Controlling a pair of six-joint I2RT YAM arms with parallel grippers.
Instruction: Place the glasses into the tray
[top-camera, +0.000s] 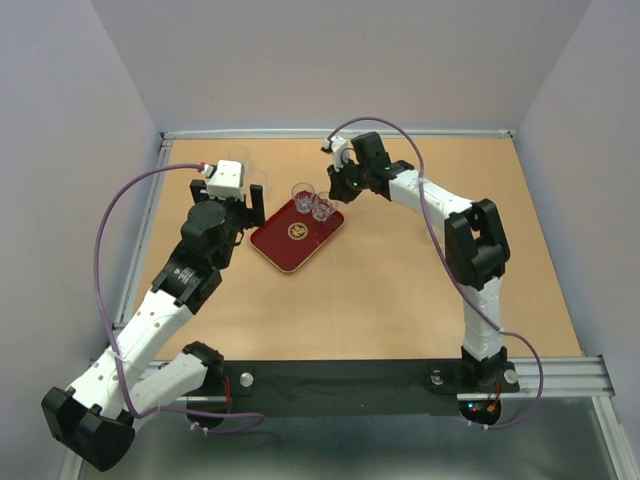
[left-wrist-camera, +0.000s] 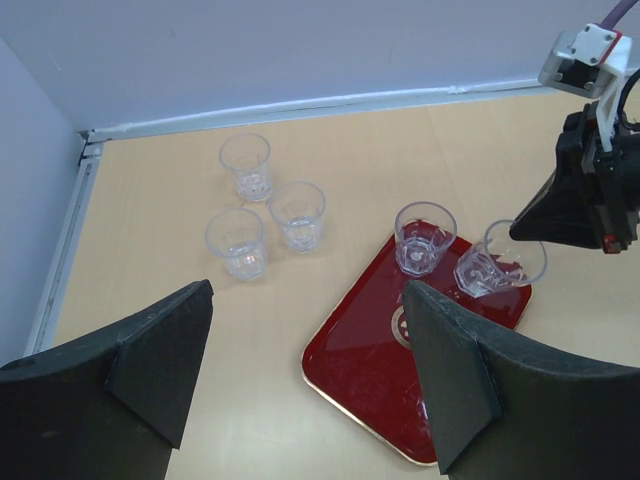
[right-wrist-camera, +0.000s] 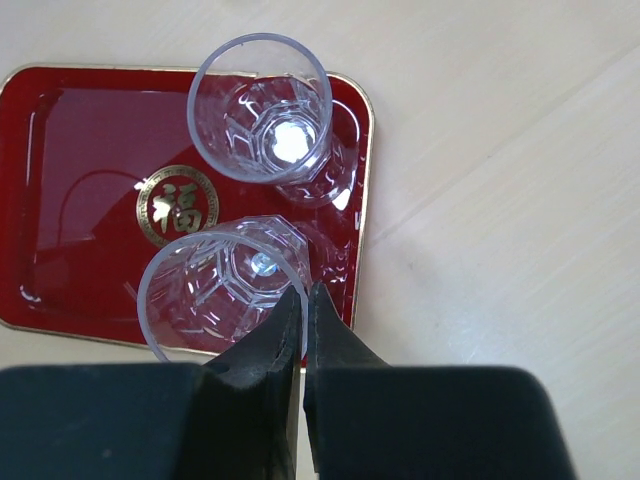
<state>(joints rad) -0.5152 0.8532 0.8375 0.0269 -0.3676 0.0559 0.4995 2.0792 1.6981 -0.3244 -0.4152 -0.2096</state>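
Top view: tray lies at an angle on the worktop, left of centre. 2 glasses are at its far end, just beside each other: upright glass on the left, tilted glass on the right. R pincer comes in from the far right w/ its tips at the tilted glass. L pincer hangs just left of the tray, apart from both glasses.

Left wrist view: L pincer is spread wide and grips nothing; the tray corner shows below the gap. Upright glass stands on the tray's far part. Tilted glass is next to it, leaning w/ its mouth toward the R pincer, whose dark tip is at the rim. Can't tell if its base touches the tray. 3 more stand on bare worktop near the far-left corner, well apart from the tray: back glass, mid glass, front glass. The last 2 are just beside each other.

Right wrist view: R pincer is almost pressed together, only a thin slit left, pinching the wall of the tilted glass at its rim. One finger is on the mouth side, the other outside. That glass's base is over the red floor beside the gold emblem. Upright glass is beyond it, near the tray corner.
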